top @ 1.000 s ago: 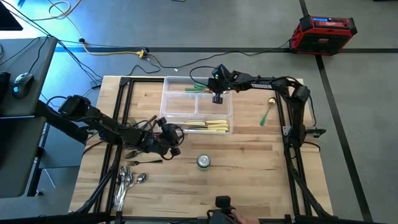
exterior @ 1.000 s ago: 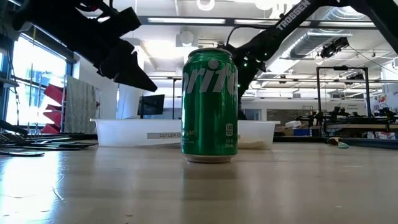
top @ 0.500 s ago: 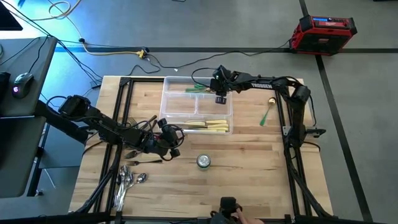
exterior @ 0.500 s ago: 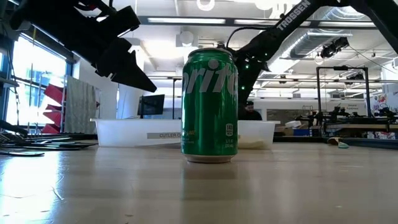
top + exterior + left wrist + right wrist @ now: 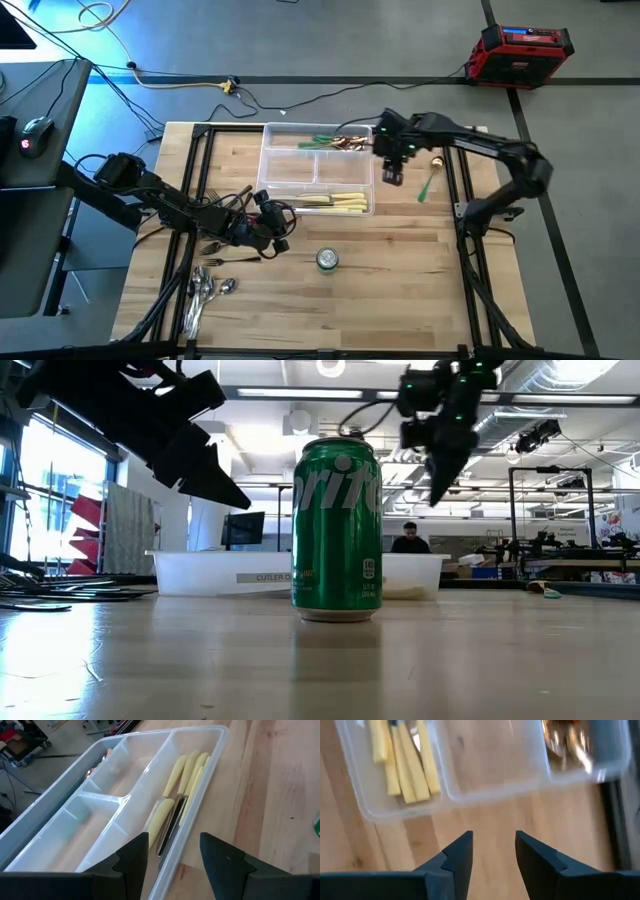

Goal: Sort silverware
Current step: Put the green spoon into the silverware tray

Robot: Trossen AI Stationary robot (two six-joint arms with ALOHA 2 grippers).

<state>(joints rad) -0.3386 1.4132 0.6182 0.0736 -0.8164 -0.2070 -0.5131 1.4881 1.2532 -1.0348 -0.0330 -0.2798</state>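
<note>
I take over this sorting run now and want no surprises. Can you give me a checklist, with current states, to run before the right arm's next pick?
1. Right tool empty and open: ok, nothing between its fingers in the right wrist view.
2. Right tool clear of the tray: ok, beside its right edge.
3. Green piece free to pick: ok, alone on the table.
4. Knives inside one compartment: ok.
5. Left tool out of the way: ok, left of the can.
6. Spoons sorted: not ok.

Grey floor (image 5: 300, 40) around wooden table (image 5: 380, 260), cables trailing across it. Red case (image 5: 522, 48) on floor, far right. Dark desk (image 5: 40, 130) with mouse (image 5: 37, 142) at left. Beyond table: bright windows, ceiling lights, person seated (image 5: 405, 540) far back.
</note>
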